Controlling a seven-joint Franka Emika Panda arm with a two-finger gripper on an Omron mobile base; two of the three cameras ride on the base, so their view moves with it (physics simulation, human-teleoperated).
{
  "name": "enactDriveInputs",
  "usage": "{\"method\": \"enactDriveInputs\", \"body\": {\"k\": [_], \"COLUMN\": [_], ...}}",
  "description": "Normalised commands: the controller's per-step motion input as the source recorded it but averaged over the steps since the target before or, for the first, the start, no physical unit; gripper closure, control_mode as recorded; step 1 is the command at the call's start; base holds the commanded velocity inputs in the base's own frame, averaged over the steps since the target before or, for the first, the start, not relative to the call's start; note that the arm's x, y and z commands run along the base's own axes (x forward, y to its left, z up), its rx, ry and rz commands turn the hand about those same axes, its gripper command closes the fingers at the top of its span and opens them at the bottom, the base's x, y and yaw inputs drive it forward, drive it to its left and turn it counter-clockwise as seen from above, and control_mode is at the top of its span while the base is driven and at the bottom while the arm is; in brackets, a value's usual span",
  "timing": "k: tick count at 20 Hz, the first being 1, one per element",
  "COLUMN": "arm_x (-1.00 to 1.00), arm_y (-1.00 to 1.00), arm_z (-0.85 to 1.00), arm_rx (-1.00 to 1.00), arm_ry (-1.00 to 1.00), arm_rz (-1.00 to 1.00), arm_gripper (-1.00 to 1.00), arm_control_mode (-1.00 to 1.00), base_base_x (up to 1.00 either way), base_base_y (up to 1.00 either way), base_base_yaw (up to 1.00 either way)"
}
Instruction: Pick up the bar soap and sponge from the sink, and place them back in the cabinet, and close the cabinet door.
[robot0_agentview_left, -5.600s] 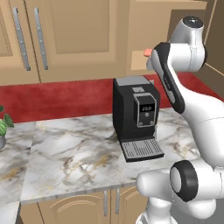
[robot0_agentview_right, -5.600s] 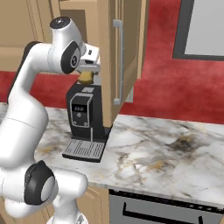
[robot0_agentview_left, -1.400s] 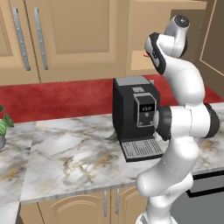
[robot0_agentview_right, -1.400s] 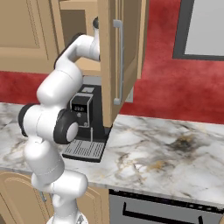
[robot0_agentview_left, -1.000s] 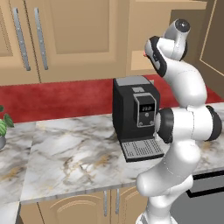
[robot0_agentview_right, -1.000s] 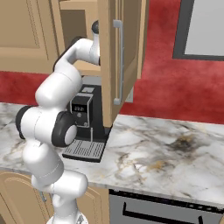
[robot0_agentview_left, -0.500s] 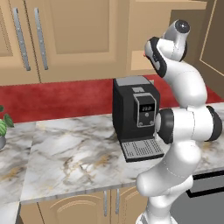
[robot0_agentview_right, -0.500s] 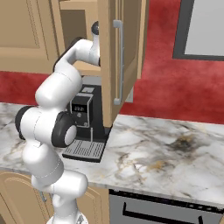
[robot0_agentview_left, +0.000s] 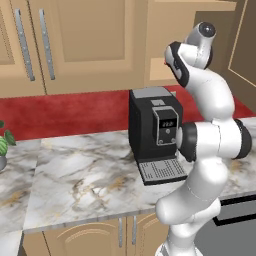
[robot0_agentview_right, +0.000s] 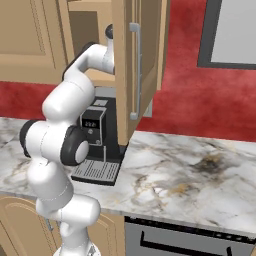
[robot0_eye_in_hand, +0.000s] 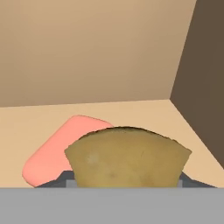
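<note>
One item left: pincer (robot0_eye_in_hand: 124, 186), clamped on sponge (robot0_eye_in_hand: 127, 159), has reached into cabinet (robot0_eye_in_hand: 87, 52) beside soap (robot0_eye_in_hand: 59, 153).

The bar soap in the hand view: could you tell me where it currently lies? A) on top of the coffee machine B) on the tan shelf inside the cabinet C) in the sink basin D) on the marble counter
B: the bar soap lies flat on the tan shelf of the cabinet, partly behind the sponge that the tool holds in front of it.
</note>
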Motion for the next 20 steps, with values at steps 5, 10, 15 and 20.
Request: {"method": "enactDriveInputs", "body": {"k": [5,10,15,20], "arm_x": [0.28,0.11,0.06,0.0], "arm_y": [0.0,-0.02,0.0,0.0], "arm_z": [-0.31,-0.18,-0.07,-0.03], "arm_rx": [0.0,0.0,0.0,0.0], "arm_ry": [0.0,0.0,0.0,0.0], "arm_rz": [0.0,0.0,0.0,0.0], "arm_gripper": [1.0,1.0,-1.0,-1.0], "arm_control_mode": [-1.0,-1.0,-1.0,-1.0], "base_base_x": [0.0,0.0,0.0,0.0], "base_base_y": [0.0,0.0,0.0,0.0], "base_base_yaw": [0.0,0.0,0.0,0.0]}}
